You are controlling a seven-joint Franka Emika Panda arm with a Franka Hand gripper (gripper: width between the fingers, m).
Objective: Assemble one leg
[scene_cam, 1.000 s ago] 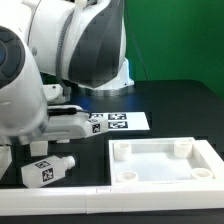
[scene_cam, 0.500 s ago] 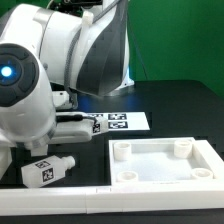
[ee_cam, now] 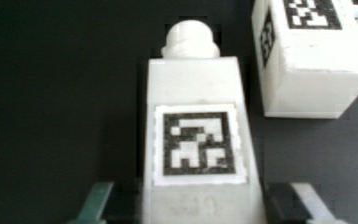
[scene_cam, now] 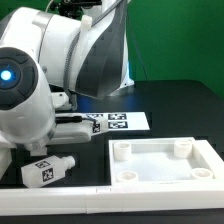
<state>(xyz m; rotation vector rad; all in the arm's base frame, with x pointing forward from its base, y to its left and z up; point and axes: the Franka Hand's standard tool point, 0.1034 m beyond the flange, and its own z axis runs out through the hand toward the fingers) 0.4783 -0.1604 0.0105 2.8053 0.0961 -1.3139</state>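
Note:
In the wrist view a white leg point(ee_cam: 201, 110) lies on the black table, its narrower stub pointing away from the gripper and its square tag facing up. My gripper point(ee_cam: 202, 205) is closing on the leg's near end. One finger point(ee_cam: 101, 200) stands on each side of the leg. A second tagged leg point(ee_cam: 314, 50) lies close beside the first. In the exterior view one tagged leg point(scene_cam: 45, 171) lies at the front left. The gripper is hidden there behind the arm.
The large white tray-like panel point(scene_cam: 165, 160) with round corner sockets lies at the exterior view's front right. The marker board point(scene_cam: 115, 122) lies behind it. The arm's bulky white body point(scene_cam: 40, 80) fills the exterior view's left half.
The arm shifted over the first half second, its blue-lit joint coming further into the exterior view. Since then it has held still. The leg and panel have not moved.

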